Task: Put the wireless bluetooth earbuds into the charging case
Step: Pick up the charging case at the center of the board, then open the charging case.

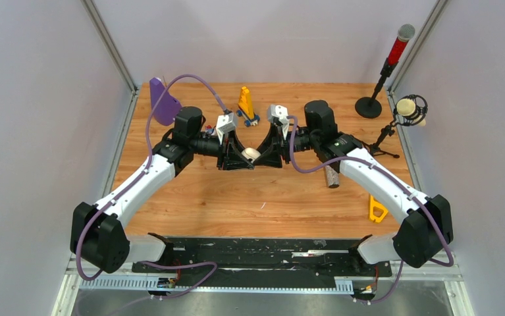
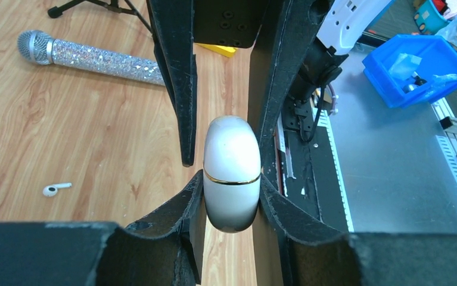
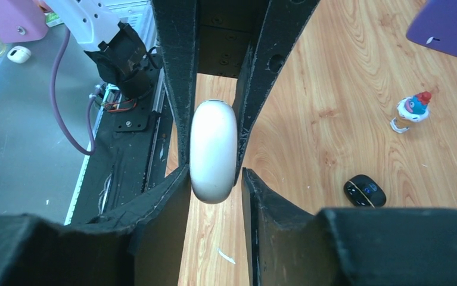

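Currently: both pincers on one shut case, held over mid-table.
L gripper (image 2: pixel 230 180) is clamped on the white charging case (image 2: pixel 232 149) just under its gold seam. R gripper (image 3: pixel 215 171) stands narrowly apart round the other half, w/ one finger touching and a slit of wood showing past the other. Prob. reason: L holds the case so R can take hold and L let go; the seam is closed, so nothing can go in yet. One white earbud (image 2: pixel 57 189) lies on the wood-grain table (image 1: pixel 223 197), well apart from the case. Further out: glitter mic (image 2: pixel 89 56) lying flat, red mic on a stand (image 1: pixel 386 69), pale walls, blue bin (image 2: pixel 419 68) off the table.
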